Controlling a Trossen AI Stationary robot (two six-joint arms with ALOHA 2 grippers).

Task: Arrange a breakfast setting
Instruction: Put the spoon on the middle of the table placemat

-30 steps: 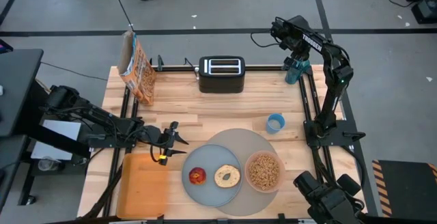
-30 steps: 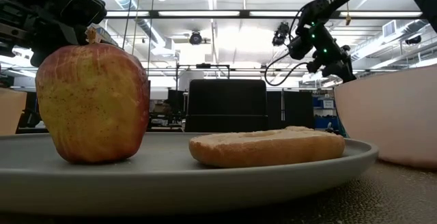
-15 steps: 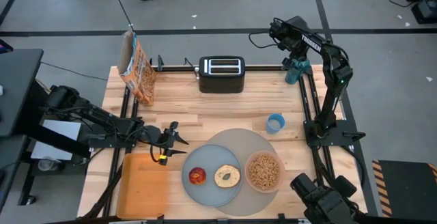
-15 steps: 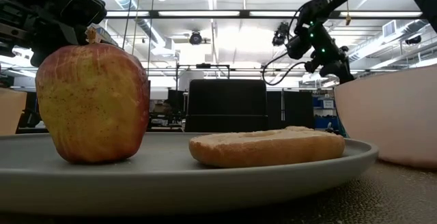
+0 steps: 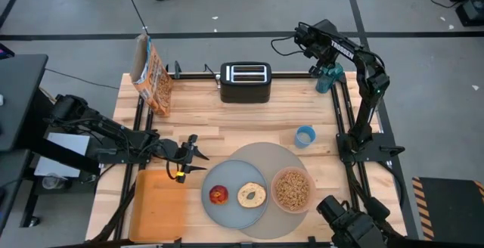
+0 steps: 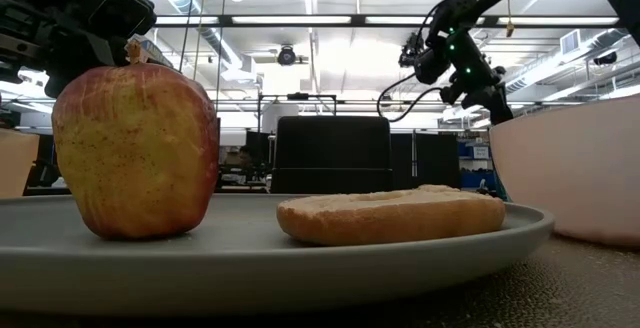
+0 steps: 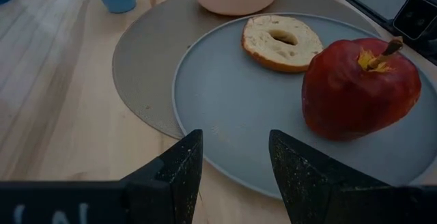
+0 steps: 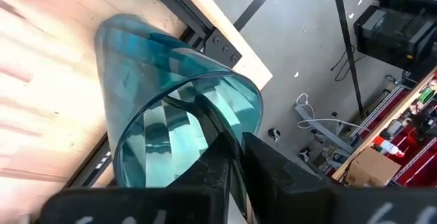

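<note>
Teal glass (image 8: 177, 121): right pincer (image 8: 235, 157) closing on its rim.
Step in hand, by my reading: fetching the drink. One finger inside, one outside, nearly pinched (grip unconfirmed). Next: lift, carry well away to placemat (image 5: 283, 157) beside plate (image 5: 231, 209). Left pincer (image 7: 232, 157) half-open, empty, just short of plate.

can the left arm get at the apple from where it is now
Probably yes. The left gripper hovers open just beside the plate, and nothing stands between its fingers and the apple on the plate's near side.
</note>
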